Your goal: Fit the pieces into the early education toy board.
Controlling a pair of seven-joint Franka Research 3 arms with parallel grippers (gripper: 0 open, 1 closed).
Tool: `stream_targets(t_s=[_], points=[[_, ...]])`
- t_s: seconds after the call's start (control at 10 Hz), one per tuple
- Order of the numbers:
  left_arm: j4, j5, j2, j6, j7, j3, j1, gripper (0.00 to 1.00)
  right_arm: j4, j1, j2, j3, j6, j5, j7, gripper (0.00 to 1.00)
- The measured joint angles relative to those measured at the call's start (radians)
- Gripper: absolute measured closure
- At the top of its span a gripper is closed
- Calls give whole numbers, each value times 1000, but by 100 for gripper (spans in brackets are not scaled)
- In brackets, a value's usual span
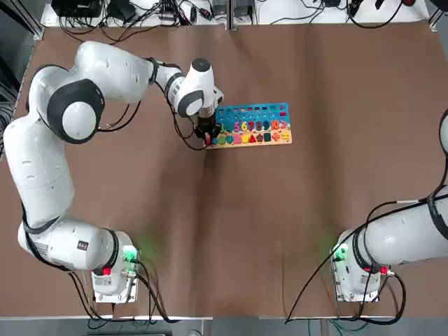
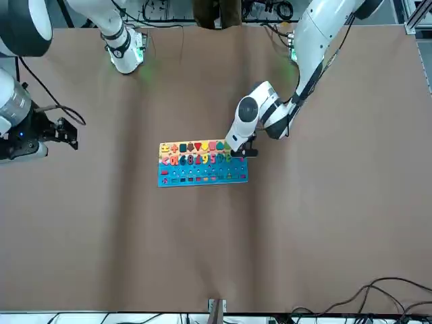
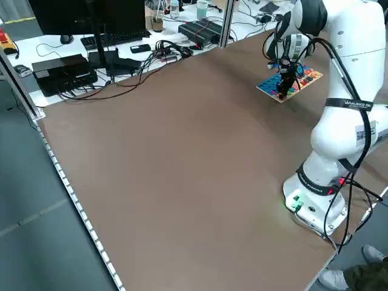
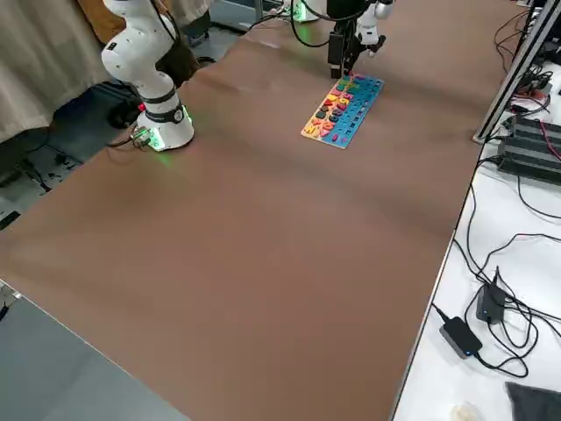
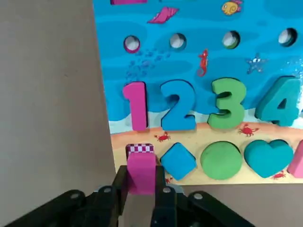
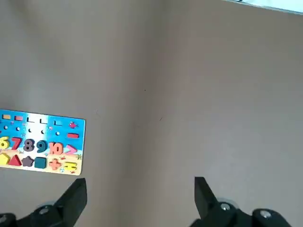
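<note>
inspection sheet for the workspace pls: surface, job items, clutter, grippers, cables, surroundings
Surface: brown table, bare apart from the board.
Job's things: toy board flat near the far middle, numbers and shapes seated; pink piece held over the checkered slot at the board's corner, not yet seated.
Clutter: nothing seen on the table.
Grippers: left gripper shut on the pink piece at the board's end; right gripper open, parked away from the board.
Cables: black leads at both arm bases; cable tangle along the far edge.
Surroundings: side bench with a monitor, keyboard and boxes; a person's shoes at the corner.
</note>
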Motion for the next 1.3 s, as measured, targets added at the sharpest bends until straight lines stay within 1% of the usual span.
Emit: stream_targets(t_s=[0.6,1.3], points=[[4,0,7,1,0,2,28,74,16,-1,0,-1,2,0,-1,0],[9,0,15,2,-2,-14,26,74,16,-4,0,-3,1,0,0,0]])
